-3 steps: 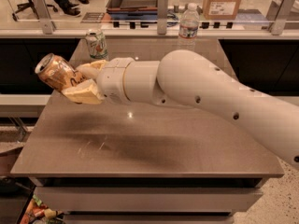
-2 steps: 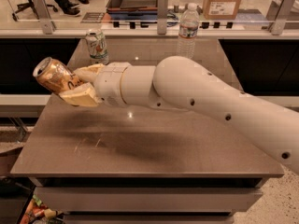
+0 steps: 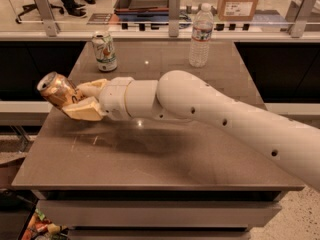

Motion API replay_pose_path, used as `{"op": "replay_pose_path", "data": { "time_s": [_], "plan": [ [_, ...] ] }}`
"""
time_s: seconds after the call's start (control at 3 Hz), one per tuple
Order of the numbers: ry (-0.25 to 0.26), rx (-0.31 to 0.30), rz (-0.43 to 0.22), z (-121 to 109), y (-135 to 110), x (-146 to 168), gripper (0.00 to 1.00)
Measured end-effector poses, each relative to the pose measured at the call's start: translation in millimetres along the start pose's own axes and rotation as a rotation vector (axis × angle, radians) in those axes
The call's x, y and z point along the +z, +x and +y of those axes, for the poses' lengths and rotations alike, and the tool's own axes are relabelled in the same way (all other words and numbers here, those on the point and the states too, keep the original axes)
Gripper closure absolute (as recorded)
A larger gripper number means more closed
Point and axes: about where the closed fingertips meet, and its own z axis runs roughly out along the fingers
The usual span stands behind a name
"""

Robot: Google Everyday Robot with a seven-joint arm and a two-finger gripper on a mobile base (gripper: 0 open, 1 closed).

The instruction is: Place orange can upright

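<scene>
Over the table (image 3: 200, 164), 1 gripper (image 3: 76, 100) clamps 1 tilted orange can (image 3: 56, 87); 1 green-white can (image 3: 104, 50), 1 bottle (image 3: 201, 36) behind

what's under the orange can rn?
The orange can hangs tilted in the gripper at the table's left edge. One jaw sits below it, tabletop beneath that. Its bottom end is hidden by the jaws.

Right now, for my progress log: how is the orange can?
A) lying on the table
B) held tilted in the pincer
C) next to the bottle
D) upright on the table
B: the pincer, at the left edge of the table, is shut on the orange can, which leans up-left.
</scene>
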Motion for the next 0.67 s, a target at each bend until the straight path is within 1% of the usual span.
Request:
{"op": "replay_pose_path", "data": {
  "time_s": [0.67],
  "plan": [
    [-0.046, 0.100, -0.057, 3.7, 36.7, 28.4, 1.00]
  ]
}}
